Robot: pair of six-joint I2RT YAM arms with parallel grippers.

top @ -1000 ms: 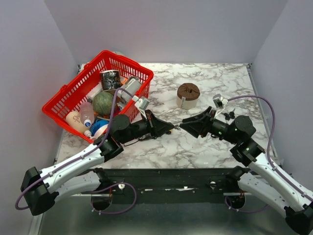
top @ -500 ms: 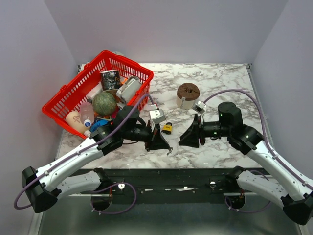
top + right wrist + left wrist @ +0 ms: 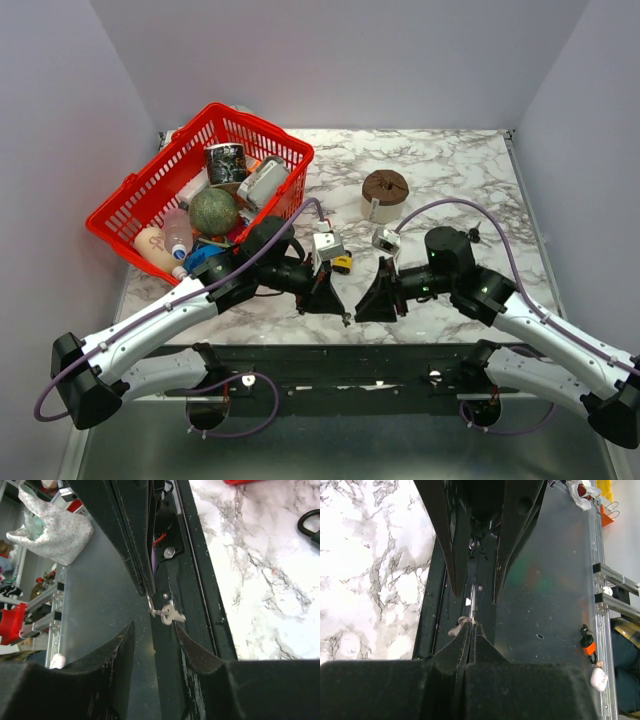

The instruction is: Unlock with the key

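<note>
- The left pincer is clamped tight, its fingers pressed together on the small ring of the key
- The key is silvery and dangles from that ring just past the left fingertips, held in the air over the dark strip at the near edge of the worktop
- The right pincer faces the left one tip to tip; its fingers stand apart with a clear gap and grip nothing
- The key hangs just ahead of that gap; no touch shows
- A yellow padlock lies on the worktop just behind the left pincer, apart from the key
- A black shackle loop rests on the marble off to one side in the right wrist view
- A red basket of mixed goods sits at the far left, and a brown round block stands mid-worktop
</note>
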